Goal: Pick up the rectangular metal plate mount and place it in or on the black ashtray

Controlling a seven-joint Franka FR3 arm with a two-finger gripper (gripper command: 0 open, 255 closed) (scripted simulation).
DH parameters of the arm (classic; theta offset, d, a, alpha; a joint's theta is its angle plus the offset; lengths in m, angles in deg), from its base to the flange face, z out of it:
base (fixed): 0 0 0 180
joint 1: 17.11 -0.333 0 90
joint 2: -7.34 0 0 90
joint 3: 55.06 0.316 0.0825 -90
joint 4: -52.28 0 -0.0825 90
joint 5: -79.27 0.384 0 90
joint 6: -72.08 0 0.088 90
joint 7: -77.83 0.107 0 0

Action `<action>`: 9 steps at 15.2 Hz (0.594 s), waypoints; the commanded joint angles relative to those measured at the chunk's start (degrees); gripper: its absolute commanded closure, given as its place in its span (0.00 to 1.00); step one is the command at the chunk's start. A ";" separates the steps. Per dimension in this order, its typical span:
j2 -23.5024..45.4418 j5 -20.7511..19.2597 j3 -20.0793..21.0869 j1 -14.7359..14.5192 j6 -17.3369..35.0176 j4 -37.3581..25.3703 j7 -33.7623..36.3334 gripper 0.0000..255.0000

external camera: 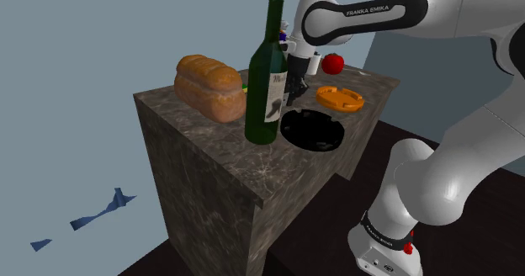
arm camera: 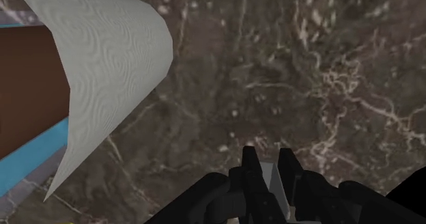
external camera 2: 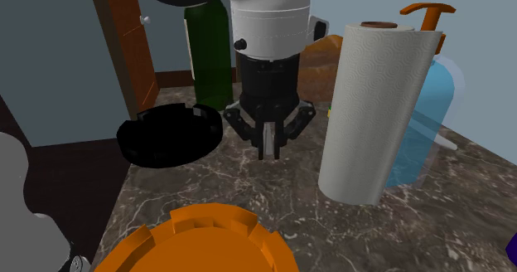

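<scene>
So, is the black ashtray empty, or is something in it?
Empty: nothing shows inside the black ashtray, and the gripper clasps the grey plate over the marble beside it.

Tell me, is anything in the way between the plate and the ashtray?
Nothing visible. The tool clasps the plate, and bare tabletop lies between it and the ashtray. The bottle stands off to the side.

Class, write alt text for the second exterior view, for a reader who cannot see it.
The black gripper points down at a marbled tabletop, clasping a thin grey plate, with a black ashtray beside it. A paper towel roll stands upright at the view's right.
</scene>
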 commanded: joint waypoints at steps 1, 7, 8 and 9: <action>0.15 0.02 0.01 -0.03 -0.60 -0.52 -0.03 1.00; -0.06 0.25 0.56 -0.22 -5.23 -4.93 0.23 1.00; -0.05 0.30 0.63 -0.26 -5.99 -5.71 0.26 1.00; -0.03 0.35 0.71 -0.30 -6.75 -6.49 0.29 1.00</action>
